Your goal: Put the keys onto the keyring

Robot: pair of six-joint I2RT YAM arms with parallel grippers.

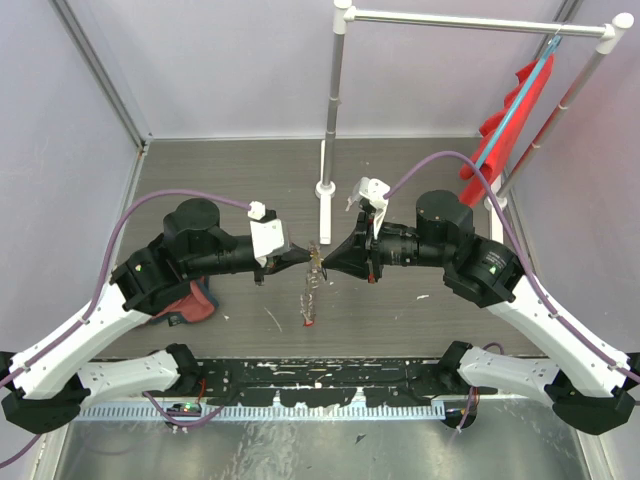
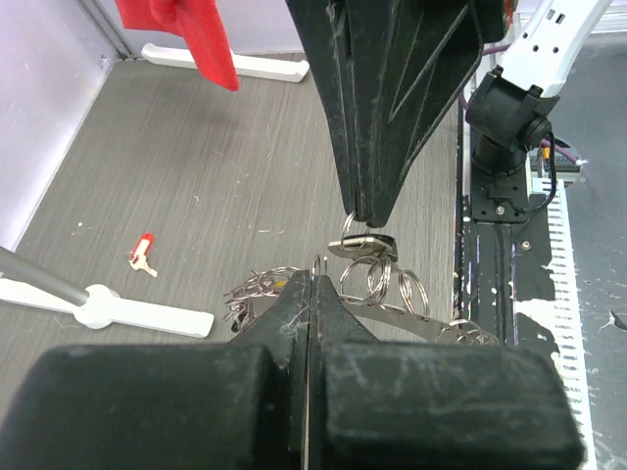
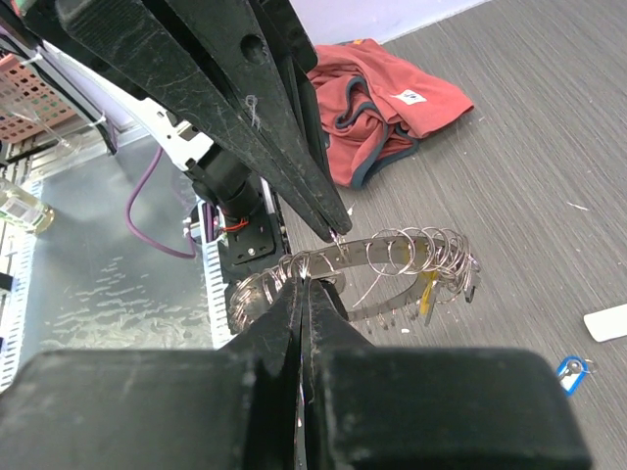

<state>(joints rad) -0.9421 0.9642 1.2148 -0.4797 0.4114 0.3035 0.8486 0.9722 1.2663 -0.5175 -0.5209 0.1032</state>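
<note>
The keyring (image 2: 431, 326) is a curved silvery band strung with several small wire rings; it hangs in the air between my two grippers. It also shows in the right wrist view (image 3: 411, 257) and the top view (image 1: 313, 275). My left gripper (image 2: 314, 281) is shut on a small wire ring of it, with the jaws pressed together. My right gripper (image 3: 305, 281) is shut on a small dark-headed key (image 2: 363, 245) with its wire ring, right against the band. The two tips (image 1: 300, 257) (image 1: 328, 262) nearly touch. A yellow tag (image 3: 428, 291) hangs from the rings.
A red-tagged key (image 2: 143, 254) and a blue-tagged key (image 3: 571, 371) lie loose on the grey table. A red cloth (image 3: 384, 106) lies by the left arm. A white stand base (image 2: 103, 305) and its pole (image 1: 332, 100) stand behind the grippers.
</note>
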